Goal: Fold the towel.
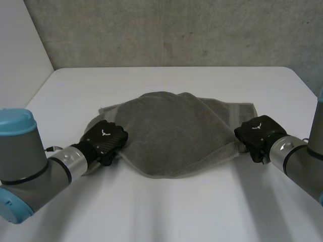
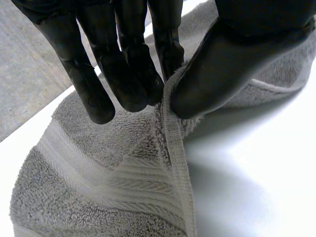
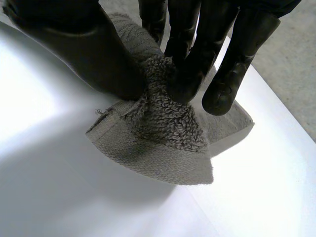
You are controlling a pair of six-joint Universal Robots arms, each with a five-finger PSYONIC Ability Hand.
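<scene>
A grey towel (image 1: pixel 176 133) lies across the middle of the white table (image 1: pixel 166 212), its near edge sagging in a curve between my two hands. My left hand (image 1: pixel 105 138) pinches the towel's left near edge between thumb and fingers; its wrist view shows the hemmed edge (image 2: pixel 173 143) caught at the fingertips (image 2: pixel 148 89). At the towel's right near corner my right hand (image 1: pixel 258 132) is shut on the cloth, with the corner (image 3: pixel 163 143) bunched between thumb and fingers (image 3: pixel 190 81).
A grey wall (image 1: pixel 176 30) stands behind the table's far edge. Bare table surface lies in front of the towel and on both sides of it.
</scene>
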